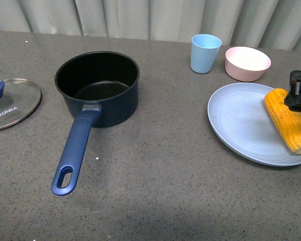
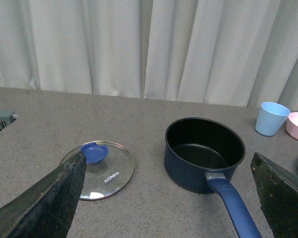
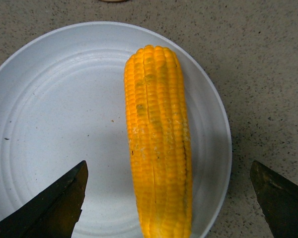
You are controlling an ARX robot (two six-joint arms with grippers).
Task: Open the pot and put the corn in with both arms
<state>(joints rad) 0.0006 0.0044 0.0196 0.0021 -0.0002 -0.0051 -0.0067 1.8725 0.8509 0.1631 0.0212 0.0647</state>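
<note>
1. Our left gripper (image 2: 164, 206) is spread wide and holds nothing; the lid (image 2: 100, 168) lies left of the open pot (image 1: 98, 88).
2. Our right gripper (image 3: 169, 198), jaws spread, hangs over the corn (image 3: 159, 144) on the plate (image 3: 49, 109), far right.

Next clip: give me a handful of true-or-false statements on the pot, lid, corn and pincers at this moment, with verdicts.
1. The lid sits on the pot. False: it lies flat on the table beside the pot, which is open.
2. The corn lies on the plate. True.
3. The pot is empty. True.
4. The right pincer is shut on the corn. False: it is open, with its fingers clear of the cob on either side.
5. The cup stands inside the pink bowl. False: it stands on the table beside the bowl.
</note>
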